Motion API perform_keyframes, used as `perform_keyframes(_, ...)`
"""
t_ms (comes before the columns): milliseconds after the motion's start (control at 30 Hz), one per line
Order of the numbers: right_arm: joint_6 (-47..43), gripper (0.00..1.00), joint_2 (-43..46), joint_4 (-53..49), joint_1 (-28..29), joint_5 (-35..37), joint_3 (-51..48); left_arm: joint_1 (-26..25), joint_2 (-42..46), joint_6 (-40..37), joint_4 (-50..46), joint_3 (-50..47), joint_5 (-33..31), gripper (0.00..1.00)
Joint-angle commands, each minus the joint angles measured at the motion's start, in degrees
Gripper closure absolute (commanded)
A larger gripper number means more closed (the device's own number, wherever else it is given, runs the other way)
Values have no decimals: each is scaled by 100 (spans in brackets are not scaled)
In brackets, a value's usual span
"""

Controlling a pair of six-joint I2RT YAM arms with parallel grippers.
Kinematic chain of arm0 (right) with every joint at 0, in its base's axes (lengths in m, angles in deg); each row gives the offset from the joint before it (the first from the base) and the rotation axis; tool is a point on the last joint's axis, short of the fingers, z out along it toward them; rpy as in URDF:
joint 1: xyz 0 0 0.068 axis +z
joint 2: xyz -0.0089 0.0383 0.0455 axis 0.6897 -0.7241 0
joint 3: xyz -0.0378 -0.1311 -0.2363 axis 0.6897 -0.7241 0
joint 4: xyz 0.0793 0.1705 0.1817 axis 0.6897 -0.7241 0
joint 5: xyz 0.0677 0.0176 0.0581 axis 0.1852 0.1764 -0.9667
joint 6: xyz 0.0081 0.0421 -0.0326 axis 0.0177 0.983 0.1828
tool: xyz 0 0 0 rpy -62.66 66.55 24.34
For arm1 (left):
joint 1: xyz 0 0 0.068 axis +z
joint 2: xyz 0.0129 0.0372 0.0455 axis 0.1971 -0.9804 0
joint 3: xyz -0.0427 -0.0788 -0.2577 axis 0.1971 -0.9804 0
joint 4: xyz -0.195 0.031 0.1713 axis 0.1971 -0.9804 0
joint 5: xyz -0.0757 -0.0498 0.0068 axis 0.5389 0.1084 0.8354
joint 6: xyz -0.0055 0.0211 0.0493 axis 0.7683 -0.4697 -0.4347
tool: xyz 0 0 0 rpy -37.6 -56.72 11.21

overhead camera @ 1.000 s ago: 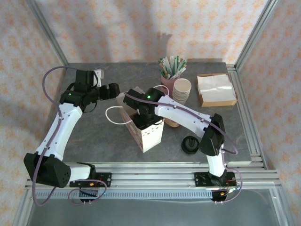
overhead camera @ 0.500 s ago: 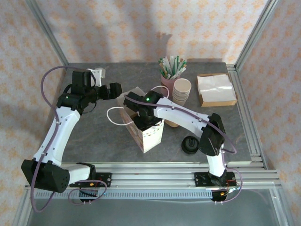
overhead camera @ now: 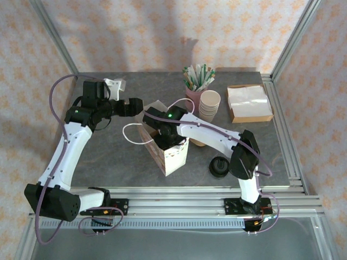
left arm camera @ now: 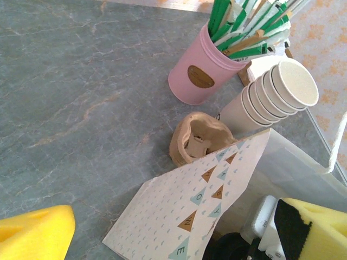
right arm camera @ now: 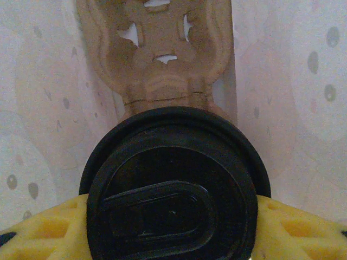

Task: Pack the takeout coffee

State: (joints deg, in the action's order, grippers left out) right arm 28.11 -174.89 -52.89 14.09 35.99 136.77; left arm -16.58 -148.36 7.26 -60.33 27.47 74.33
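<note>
While the right end effector reaches down into the white paper bag, its yellow pads clamp the takeout coffee from both sides, black lid facing the wrist camera; a brown pulp carrier lies just beyond the cup, against the bag's pale inner walls; the left end effector hovers at the bag's rim with fingers spread wide, a patterned bag panel between them; on the tabletop behind the bag stand a pink cup of stirrers and a stack of cream paper cups, a second pulp carrier just in front of them; a black disc sits near the right arm.
</note>
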Motion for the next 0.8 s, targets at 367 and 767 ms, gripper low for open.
perform_keyframes(367,12,45,-145,-114,23,-63,-324,-67,-283,-434,-532,255,161,6)
perform_keyframes(767,44,45,-134,93,53,-153,-728,-106,-373,-423,-633,264,-167,7)
